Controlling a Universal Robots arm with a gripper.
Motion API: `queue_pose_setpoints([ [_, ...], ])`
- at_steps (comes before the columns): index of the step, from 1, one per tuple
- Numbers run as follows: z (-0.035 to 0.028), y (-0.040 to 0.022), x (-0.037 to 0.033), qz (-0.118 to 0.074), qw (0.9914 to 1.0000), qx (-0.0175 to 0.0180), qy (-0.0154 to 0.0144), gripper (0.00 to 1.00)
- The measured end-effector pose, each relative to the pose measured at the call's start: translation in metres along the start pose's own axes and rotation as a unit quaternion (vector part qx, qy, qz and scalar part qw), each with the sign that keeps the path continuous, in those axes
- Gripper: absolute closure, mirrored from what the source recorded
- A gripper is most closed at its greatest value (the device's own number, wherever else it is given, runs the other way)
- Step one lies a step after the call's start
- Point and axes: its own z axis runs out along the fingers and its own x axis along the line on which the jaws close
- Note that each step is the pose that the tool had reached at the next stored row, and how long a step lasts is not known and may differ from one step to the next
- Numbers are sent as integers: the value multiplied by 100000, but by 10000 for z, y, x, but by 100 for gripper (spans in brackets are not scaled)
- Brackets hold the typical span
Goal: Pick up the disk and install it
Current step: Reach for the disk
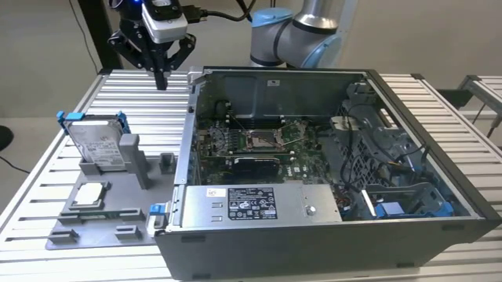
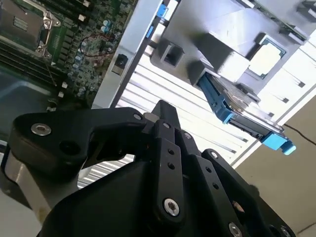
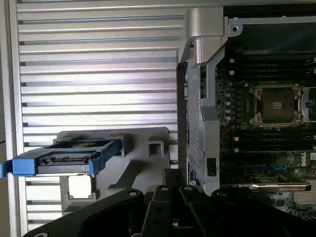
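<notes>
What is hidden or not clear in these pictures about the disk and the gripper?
Exterior view: the grey holder hides the lower part of the disk, and the print on its label is too small.
First wrist view: the disk is edge-on, so its face is hidden.
Second wrist view: the gripper covers whatever lies behind its own black body, and the holder hides only a small part of the disk.

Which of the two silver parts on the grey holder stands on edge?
The blue-framed disk: it stands upright in the grey holder, while the small square chip lies flat.
</notes>
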Motion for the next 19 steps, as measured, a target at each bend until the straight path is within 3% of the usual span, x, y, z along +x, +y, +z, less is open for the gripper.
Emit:
queue_pose_setpoints([
  [10, 10, 4, 179, -1628, 99987, 21, 72, 100],
  [19, 24, -1, 457, -2140, 99977, 28, 94, 100],
])
